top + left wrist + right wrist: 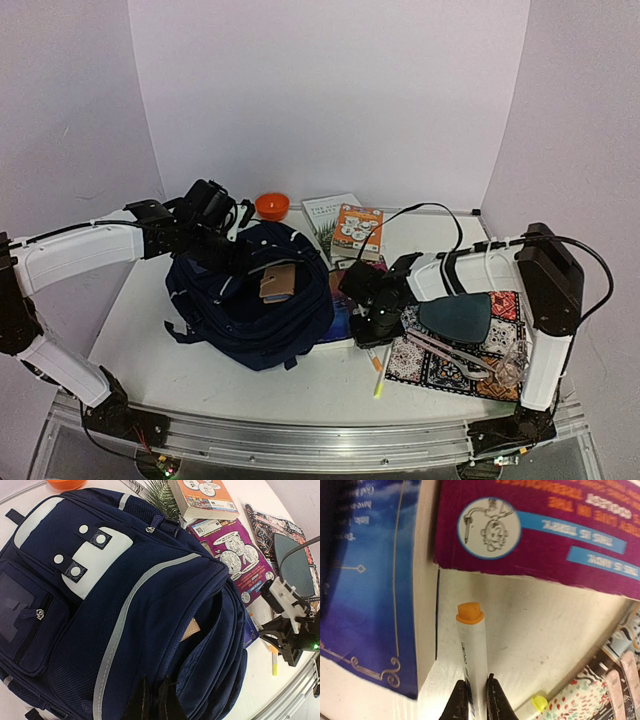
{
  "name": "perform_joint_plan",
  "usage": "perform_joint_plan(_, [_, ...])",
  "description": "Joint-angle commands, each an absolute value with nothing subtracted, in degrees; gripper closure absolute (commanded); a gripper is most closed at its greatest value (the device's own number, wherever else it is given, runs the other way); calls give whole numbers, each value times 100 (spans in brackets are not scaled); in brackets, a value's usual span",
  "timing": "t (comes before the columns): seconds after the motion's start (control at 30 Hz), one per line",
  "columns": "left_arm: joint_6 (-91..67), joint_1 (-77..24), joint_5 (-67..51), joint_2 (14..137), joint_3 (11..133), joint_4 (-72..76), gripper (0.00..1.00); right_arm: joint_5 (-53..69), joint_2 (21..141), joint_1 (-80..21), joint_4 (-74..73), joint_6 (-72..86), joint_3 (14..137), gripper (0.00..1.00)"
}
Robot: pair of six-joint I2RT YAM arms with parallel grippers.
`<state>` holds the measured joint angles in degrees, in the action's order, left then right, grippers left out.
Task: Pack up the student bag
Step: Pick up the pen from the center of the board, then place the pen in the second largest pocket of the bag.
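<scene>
- Item, principal: one large navy-blue fabric student bag (235,322) with pale trim lines. It lies on its back on the left-centre of the white table (300,388), main compartment gaping toward the right arm.
- Left gripper (156,692): fingers pressed together at the bag's mouth, apparently on a fold of its rim, though the dark fabric makes the hold hard to confirm.
- Right gripper (476,682): down at the table just right of the bag, pinching the barrel of a white marker with an orange cap (470,645). The marker lies flat on the table.
- Packed so far, as visible: one tan flat card-like piece (191,628) showing in the bag's opening. Nothing else can be seen inside.
- Judgement of progress: early; most items lie outside the bag, and the marker looks to be the piece in hand.
- Left to pack, counted:
  - markers, two: the pinched one and a yellow-capped marker (538,702) near it
  - blue hardback book with gilt lines (365,580), one, touching the bag's side
  - purple comic-printed magazine (545,525), one
  - orange-covered paperback (358,230), one
  - white book with a green plant cover (325,212), one
  - dark teal oval pouch (455,318), one, resting on a patterned tile-print mat (440,372), one
- Also present: one small orange bowl (272,205) behind the bag.
</scene>
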<state>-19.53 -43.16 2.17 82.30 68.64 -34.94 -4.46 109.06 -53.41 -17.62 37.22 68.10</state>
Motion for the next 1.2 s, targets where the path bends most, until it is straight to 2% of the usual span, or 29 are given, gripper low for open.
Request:
perform_joint_plan(0.0, [-2023,-4290,355,7962,6978,-3041,100,-663,10394,-5317,-2083,4002,6716,100])
perform_joint_plan(0.3, [-2015,-4288,303,7956,6963,-3041,100,-664,9993,-5275,-1970,4239,6623,100])
perform_joint_plan(0.7, [-2125,-4290,98,7966,6985,-3033,100,-49,9451,-5261,-571,4519,6513,100])
perform_joint_plan(0.93, [-2314,-4289,-223,8033,7014,-2953,100,359,9519,-5275,822,5719,6606,100])
perform_joint_plan(1.17, [-2542,-4285,-505,8016,7005,-2841,100,98,10298,-5531,1767,6968,7313,100])
